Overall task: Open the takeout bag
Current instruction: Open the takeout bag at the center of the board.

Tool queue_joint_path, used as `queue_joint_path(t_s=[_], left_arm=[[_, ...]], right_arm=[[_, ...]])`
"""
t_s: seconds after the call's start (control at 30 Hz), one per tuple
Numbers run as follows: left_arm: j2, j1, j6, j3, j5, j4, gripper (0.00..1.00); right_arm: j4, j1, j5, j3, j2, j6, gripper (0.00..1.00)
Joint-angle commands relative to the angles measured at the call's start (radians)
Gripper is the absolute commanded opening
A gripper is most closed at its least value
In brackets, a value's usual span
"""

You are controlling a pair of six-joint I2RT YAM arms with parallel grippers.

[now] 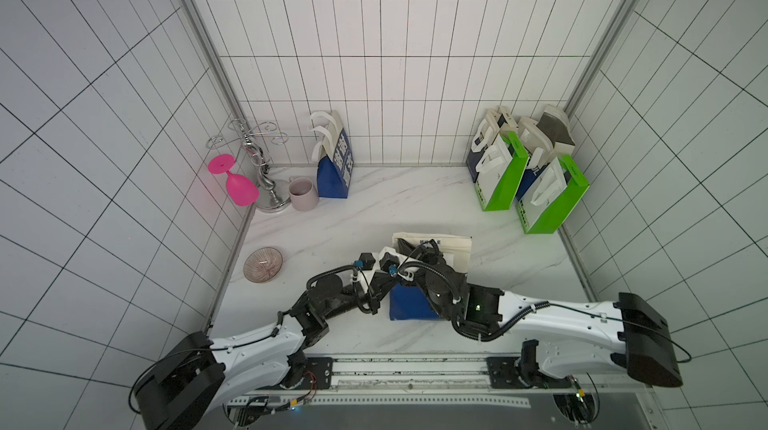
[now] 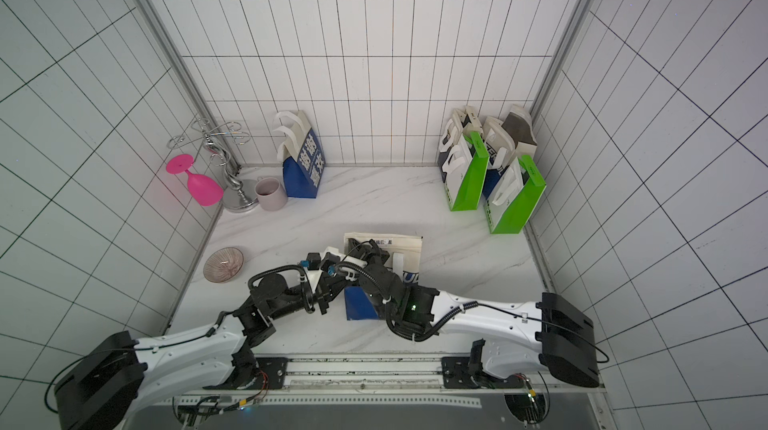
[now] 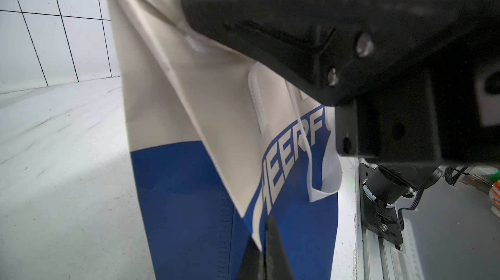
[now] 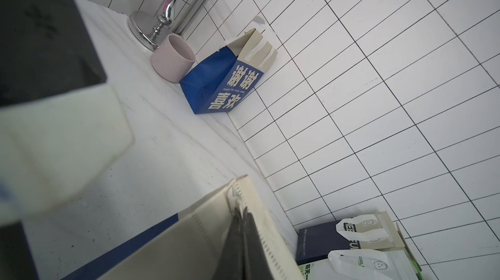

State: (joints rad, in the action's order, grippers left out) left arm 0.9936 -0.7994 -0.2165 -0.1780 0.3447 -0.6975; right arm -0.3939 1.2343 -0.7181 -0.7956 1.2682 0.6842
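In both top views, the takeout bag (image 1: 409, 304) (image 2: 360, 304) is sitting on the marble desk (image 1: 519, 249) to the robot's right of the striped bowl (image 1: 263, 264). Its long axis is running from the blue base, nearest the robot, to the cream mouth farther off. The left gripper (image 1: 384, 261) is meeting the mouth on the side facing the bowl, and the right gripper (image 1: 417, 247) on that same side, higher and farther back; both arms are equally near, touching the bag. In the left wrist view, the left fingers (image 3: 273, 251) are pressing tight together on a cream fold of the bag's side panel, with the blue base lying beyond them. In the right wrist view, the right fingers (image 4: 235, 251) are likewise pinching shut on the serrated top edge. The two grips appear to be lying on opposite lips, so the coming move is probably turning on drawing them apart, toward and away from the robot.
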Motion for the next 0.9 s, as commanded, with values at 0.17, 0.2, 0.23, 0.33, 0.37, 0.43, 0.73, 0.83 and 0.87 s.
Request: queue_joint_path(t_s=[0.17,0.2,0.23,0.33,0.37,0.43,0.73,0.83,0.87], left_arm=[[-0.017,-0.017,0.020,-0.004,0.042,-0.016,0.00],[-0.017,-0.019,0.020,-0.003,0.041,-0.016,0.00],[-0.017,-0.019,0.021,-0.005,0.041,-0.016,0.00],[-0.017,-0.019,0.022,-0.005,0.039,-0.017,0.00],[-0.017,-0.019,0.023,-0.005,0.039,-0.015,0.00],[-0.017,-0.018,0.023,-0.005,0.038,-0.015,0.00],[-0.024,-0.020,0.041,-0.013,0.020,0.023,0.00],[-0.030,-0.020,0.046,-0.013,0.014,0.029,0.00],[-0.030,-0.021,0.047,-0.013,0.012,0.029,0.00]], right_arm=[[-0.047,-0.110,-0.046,-0.197,-0.023,0.010,0.00],[-0.027,-0.115,-0.037,-0.208,-0.025,0.008,0.00],[-0.020,-0.118,-0.031,-0.214,-0.024,0.009,0.00],[0.004,-0.128,-0.016,-0.229,-0.023,0.018,0.00],[0.009,-0.130,-0.014,-0.234,-0.024,0.021,0.00],[0.040,-0.138,0.006,-0.247,-0.027,0.025,0.00],[0.315,-0.165,0.175,-0.354,-0.012,0.075,0.00],[0.415,-0.169,0.265,-0.366,-0.023,0.078,0.00],[0.441,-0.170,0.276,-0.373,-0.024,0.072,0.00]])
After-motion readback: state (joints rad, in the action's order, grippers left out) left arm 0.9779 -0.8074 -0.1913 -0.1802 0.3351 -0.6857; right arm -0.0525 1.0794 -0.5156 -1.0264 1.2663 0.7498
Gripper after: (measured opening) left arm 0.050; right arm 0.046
